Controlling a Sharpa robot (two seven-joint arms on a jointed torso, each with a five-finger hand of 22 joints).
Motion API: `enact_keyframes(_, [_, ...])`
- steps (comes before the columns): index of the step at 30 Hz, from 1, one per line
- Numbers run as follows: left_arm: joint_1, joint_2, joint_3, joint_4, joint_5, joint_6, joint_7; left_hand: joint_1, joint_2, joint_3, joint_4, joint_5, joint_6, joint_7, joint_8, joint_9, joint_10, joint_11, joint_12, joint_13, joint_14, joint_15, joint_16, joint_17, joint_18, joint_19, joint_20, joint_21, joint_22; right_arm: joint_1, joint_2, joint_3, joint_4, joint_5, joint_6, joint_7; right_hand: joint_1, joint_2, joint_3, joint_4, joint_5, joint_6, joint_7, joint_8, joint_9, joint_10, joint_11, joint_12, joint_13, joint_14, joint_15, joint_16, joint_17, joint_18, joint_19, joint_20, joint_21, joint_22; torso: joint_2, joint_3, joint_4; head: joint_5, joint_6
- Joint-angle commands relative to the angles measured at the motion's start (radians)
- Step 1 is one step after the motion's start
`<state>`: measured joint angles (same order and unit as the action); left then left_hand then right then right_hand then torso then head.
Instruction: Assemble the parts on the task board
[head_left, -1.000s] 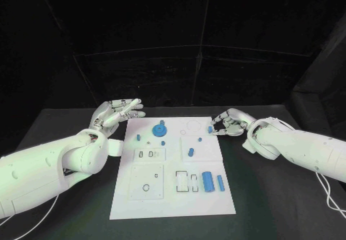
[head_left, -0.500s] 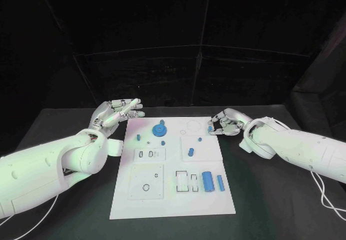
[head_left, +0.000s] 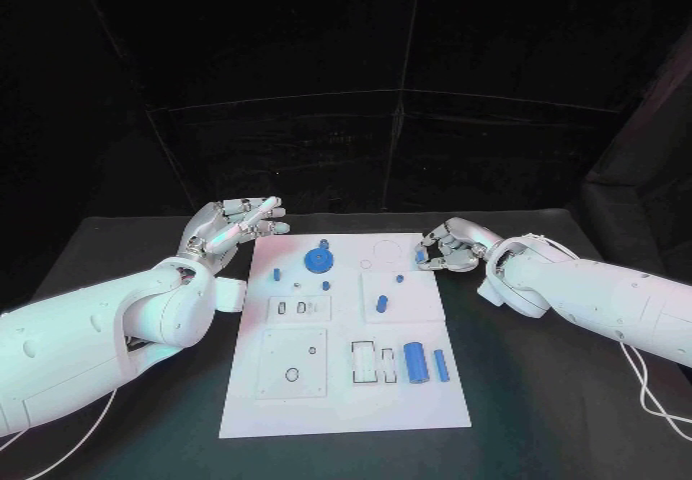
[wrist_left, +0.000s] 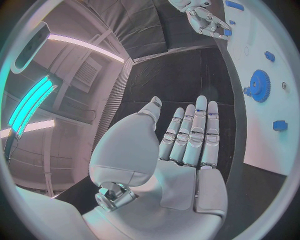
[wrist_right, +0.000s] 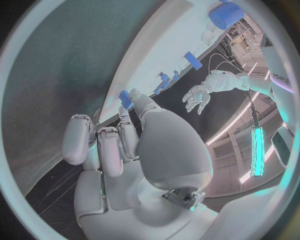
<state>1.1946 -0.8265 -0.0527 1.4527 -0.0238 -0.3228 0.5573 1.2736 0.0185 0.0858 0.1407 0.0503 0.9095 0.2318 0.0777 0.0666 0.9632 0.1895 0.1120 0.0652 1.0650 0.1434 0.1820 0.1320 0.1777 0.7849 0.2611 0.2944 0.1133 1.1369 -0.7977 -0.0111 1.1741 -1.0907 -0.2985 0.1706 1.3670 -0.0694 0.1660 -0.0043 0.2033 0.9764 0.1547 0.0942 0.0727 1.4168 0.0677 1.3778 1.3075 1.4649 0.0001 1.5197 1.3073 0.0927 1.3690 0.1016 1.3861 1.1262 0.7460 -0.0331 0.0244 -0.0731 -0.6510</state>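
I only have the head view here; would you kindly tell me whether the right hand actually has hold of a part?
Observer: Yes. In the right wrist view the right hand pinches a small blue part between its thumb and a fingertip, at the edge of the task board.
Operator: Thank you. And is the left hand holding anything?
Observer: No. The left wrist view shows the left hand with a bare palm and straight fingers, off the board's side.

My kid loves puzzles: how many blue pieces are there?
9: gear, pegs beyond and left of it, stub nearer, mid-board piece, small peg beyond it, cylinder and bar at the near end, last piece at the right hand. Tiny ones may be hidden.
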Motion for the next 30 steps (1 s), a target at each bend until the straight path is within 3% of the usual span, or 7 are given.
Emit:
enact_keyframes(1, [0.001,0.000,0.001,0.001,-0.005,0.012,0.004,0.000,0.012,0.000,-0.008,0.004,0.007,0.015,-0.003,-0.001,0.001,0.005,-0.005,-0.001,-0.002,0.004,-0.004,0.002,0.006,-0.006,0.003,-0.006,-0.002,0.001,0.000,0.001,0.002,-0.016,0.013,-0.008,-0.002,0.016,0.007,-0.004,-0.006,0.019,-0.003,0.010,0.002,0.005,-0.004,0.006,0.036,0.076,-0.010,0.004,0.116,-0.008,0.006,-0.005,0.005,0.002,0.000,0.0005,0.0004,-0.001,0.000])
enact_keyframes(10, [0.001,-0.001,0.001,0.001,-0.005,0.011,0.003,0.000,0.012,0.000,-0.008,0.004,0.007,0.015,-0.003,-0.001,0.001,0.005,-0.005,-0.001,-0.002,0.004,-0.004,0.002,0.006,-0.006,0.003,-0.006,-0.002,0.001,-0.001,0.001,0.002,-0.023,0.005,-0.016,-0.004,0.036,0.027,-0.011,-0.010,0.070,-0.019,0.029,0.005,0.010,-0.017,0.010,0.041,0.076,-0.021,0.005,0.119,-0.008,0.008,-0.014,0.006,0.004,0.000,0.0006,-0.0007,-0.001,-0.002])
enact_keyframes(14, [0.001,-0.001,0.001,0.002,-0.005,0.012,0.003,0.000,0.012,0.000,-0.008,0.004,0.007,0.015,-0.003,-0.001,0.001,0.005,-0.005,-0.001,-0.002,0.004,-0.004,0.002,0.006,-0.006,0.003,-0.006,-0.002,0.001,0.000,0.001,0.004,-0.024,-0.009,-0.017,-0.002,0.053,0.045,-0.015,-0.035,0.097,-0.029,0.040,0.006,0.013,-0.027,0.012,0.044,0.077,-0.029,0.006,0.122,-0.009,0.011,-0.021,0.009,0.011,0.000,0.0006,0.0007,-0.002,-0.003])
enact_keyframes(21, [0.001,-0.002,0.001,0.002,-0.005,0.012,0.003,0.000,0.012,0.000,-0.008,0.004,0.007,0.015,-0.003,-0.001,0.001,0.005,-0.005,-0.001,-0.002,0.004,-0.004,0.002,0.006,-0.006,0.003,-0.006,-0.002,0.001,-0.002,0.001,0.016,-0.022,-0.092,-0.012,-0.001,0.078,0.074,-0.022,-0.047,0.120,-0.041,0.049,0.007,0.019,-0.036,0.016,0.050,0.079,-0.038,0.008,0.132,-0.012,0.020,-0.030,0.016,0.027,-0.001,0.0009,0.0005,-0.002,-0.004])
enact_keyframes(30, [0.001,-0.007,0.001,0.006,-0.005,0.011,0.002,0.000,0.012,0.000,-0.008,0.004,0.007,0.015,-0.003,-0.001,0.001,0.005,-0.005,-0.001,-0.002,0.004,-0.004,0.002,0.006,-0.006,0.003,-0.006,-0.002,0.001,-0.031,0.001,0.096,-0.011,-0.152,-0.059,-0.006,0.083,0.089,-0.025,-0.041,0.116,-0.040,0.044,0.004,0.018,-0.037,0.013,0.048,0.079,-0.040,0.008,0.130,-0.013,0.022,-0.034,0.017,0.029,-0.003,-0.0010,-0.0007,-0.003,-0.003])
